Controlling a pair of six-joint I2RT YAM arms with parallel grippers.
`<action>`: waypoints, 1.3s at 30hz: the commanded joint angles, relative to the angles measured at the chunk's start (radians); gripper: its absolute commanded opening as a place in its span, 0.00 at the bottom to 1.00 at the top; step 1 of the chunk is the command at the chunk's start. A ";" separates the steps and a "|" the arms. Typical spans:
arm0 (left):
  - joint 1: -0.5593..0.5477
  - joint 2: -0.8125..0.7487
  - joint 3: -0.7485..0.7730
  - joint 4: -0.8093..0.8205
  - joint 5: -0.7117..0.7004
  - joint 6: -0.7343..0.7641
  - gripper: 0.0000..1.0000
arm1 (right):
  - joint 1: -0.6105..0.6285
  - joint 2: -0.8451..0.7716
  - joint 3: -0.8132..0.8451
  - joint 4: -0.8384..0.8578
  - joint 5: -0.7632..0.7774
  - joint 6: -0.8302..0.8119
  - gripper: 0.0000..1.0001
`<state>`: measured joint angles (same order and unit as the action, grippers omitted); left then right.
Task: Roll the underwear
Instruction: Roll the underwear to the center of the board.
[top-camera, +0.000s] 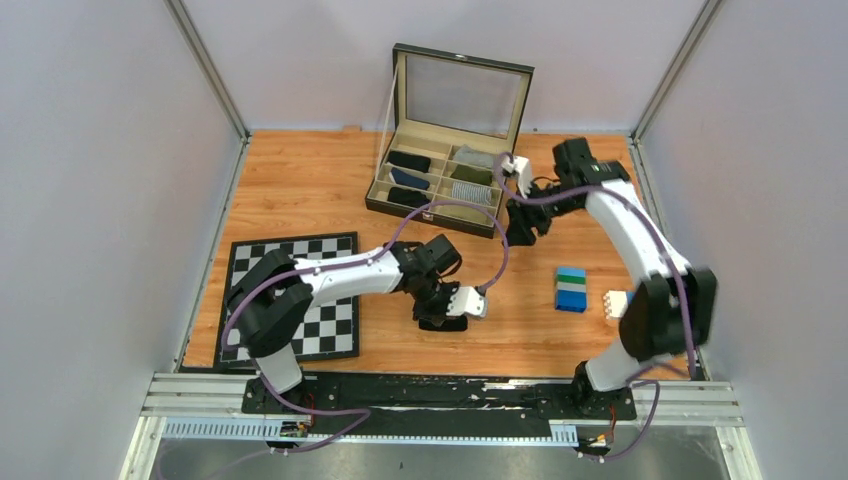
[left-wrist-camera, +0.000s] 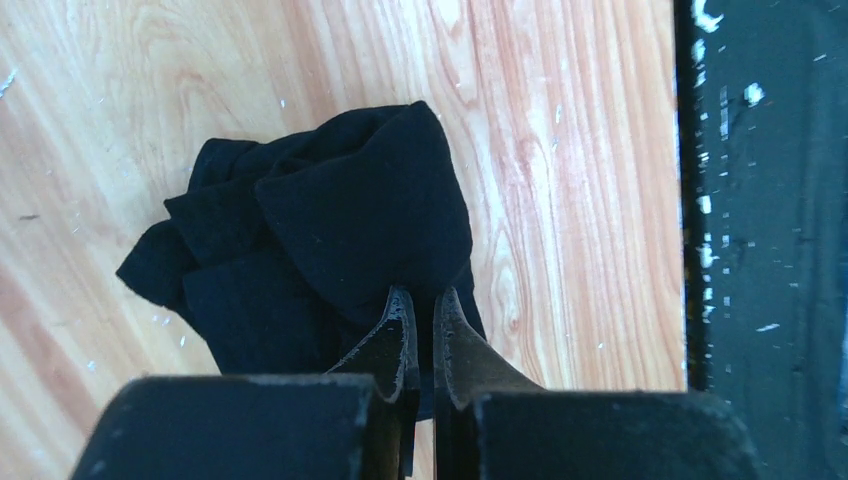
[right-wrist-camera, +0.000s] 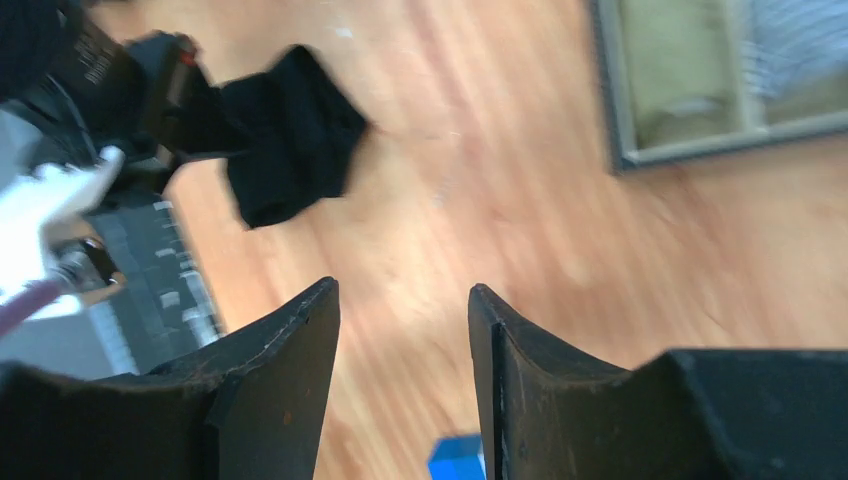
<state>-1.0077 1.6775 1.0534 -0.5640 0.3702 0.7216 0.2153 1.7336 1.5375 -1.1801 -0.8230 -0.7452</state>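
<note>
Left pincer (left-wrist-camera: 421, 303): jaws pressed together on the near fold of the underwear (left-wrist-camera: 330, 220), a crumpled bundle just ahead of its tips on the desk (left-wrist-camera: 570, 150). Right pincer (right-wrist-camera: 404, 300): parted, empty, well apart from it. Judged light, limp and shape-shifting; best taken by an edge.

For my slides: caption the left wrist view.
Left end effector shut on the bunched black underwear lying on the wooden table.

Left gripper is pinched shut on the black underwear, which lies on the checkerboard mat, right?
Not quite. The left gripper is shut on the underwear, but the garment lies on the bare wooden table, beside the checkerboard mat, not on it. The left wrist and top views both show this.
</note>
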 joint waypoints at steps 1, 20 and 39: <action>0.060 0.105 0.125 -0.232 0.284 0.046 0.00 | 0.001 -0.362 -0.294 0.380 0.278 0.095 0.51; 0.260 0.533 0.517 -0.632 0.601 0.168 0.00 | 0.367 -0.465 -0.660 0.308 0.111 -0.203 0.41; 0.293 0.592 0.577 -0.732 0.637 0.234 0.00 | 0.748 -0.281 -0.735 0.758 0.464 -0.063 0.50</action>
<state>-0.7162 2.2395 1.6123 -1.2633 1.0306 0.9089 0.9340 1.4269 0.8402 -0.5510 -0.4778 -0.8307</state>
